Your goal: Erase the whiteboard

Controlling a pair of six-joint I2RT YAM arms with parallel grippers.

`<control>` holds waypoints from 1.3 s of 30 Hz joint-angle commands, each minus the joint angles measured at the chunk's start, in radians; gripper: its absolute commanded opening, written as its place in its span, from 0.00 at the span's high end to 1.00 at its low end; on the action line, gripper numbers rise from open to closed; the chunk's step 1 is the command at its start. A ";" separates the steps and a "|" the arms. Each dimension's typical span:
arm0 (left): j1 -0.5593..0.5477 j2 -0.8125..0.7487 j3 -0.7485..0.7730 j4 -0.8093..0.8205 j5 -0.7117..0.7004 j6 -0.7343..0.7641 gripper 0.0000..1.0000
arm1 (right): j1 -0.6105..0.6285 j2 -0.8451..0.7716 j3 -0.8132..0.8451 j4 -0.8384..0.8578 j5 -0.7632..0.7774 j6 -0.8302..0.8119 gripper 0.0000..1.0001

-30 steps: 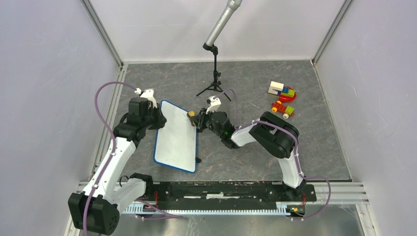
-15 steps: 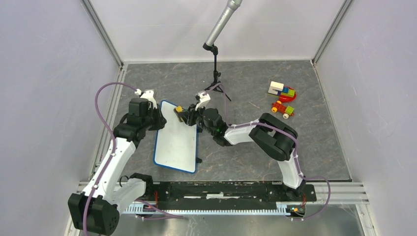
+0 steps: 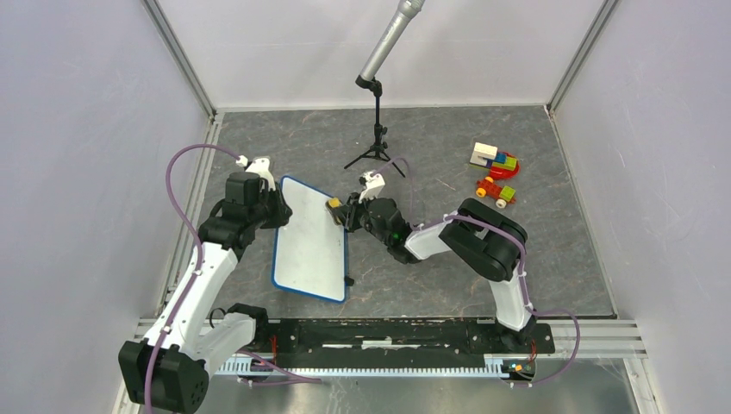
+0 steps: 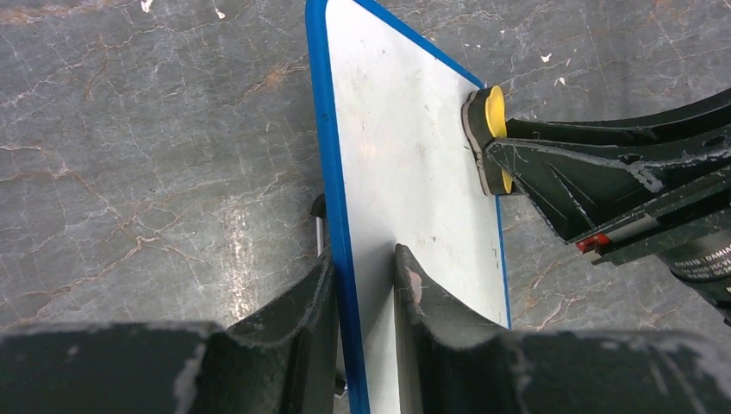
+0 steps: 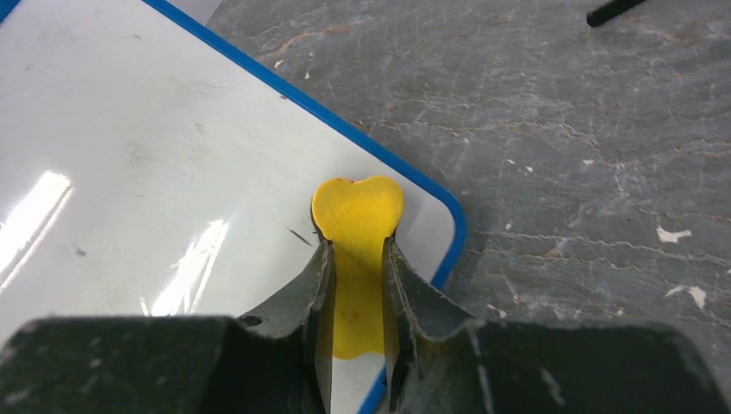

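We steadied the whiteboard (image 4: 405, 155), left gripper (image 4: 365, 259) clamped on its 10 o'clock rim, while the right gripper (image 5: 356, 250) pinched a yellow eraser (image 5: 358, 205) against its 1 o'clock corner.

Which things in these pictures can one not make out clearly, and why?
Top external: the toys are too small to tell apart.
Left wrist: the left gripper covers the near end of the whiteboard.
Right wrist: the right gripper hides the near part of the eraser; the picture's edge cuts off most of the whiteboard.
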 commanded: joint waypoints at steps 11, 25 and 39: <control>-0.023 -0.003 -0.017 -0.047 0.034 0.026 0.98 | 0.081 -0.024 0.020 -0.023 -0.074 0.021 0.82; -0.023 0.040 0.070 -0.167 -0.043 -0.034 0.98 | 0.140 -0.118 -0.081 -0.023 -0.042 -0.022 0.82; -0.023 0.091 0.159 -0.264 0.002 -0.063 0.98 | 0.075 -0.108 -0.022 -0.030 -0.056 -0.009 0.82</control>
